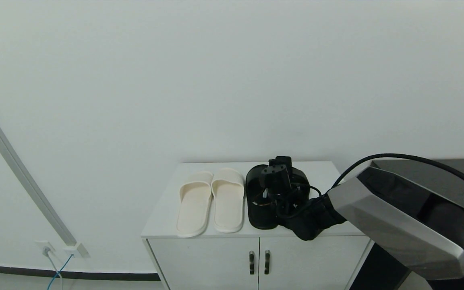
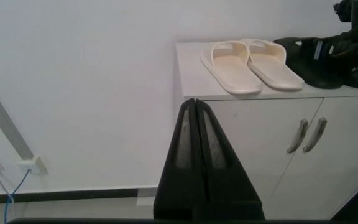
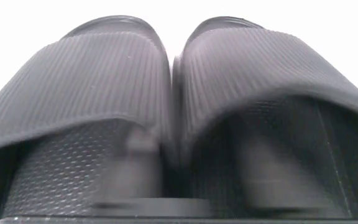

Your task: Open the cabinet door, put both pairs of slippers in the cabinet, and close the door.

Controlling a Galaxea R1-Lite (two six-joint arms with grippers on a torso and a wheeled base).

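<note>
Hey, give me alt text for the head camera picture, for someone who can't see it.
The robot's right gripper is down at a pair of black slippers on top of a white cabinet by a plain wall. A pair of white slippers lies beside them on the robot's left, and both cabinet doors are closed.

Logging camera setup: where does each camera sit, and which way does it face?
Head view: high, looking down at the white cabinet topped by cream slippers and black slippers; right arm, right gripper over the black pair.
Left wrist view: low, left of the cabinet, facing it; left gripper shut in the foreground.
Right wrist view: close on the black slippers' straps.
Shared: all three show the black slippers.
</note>
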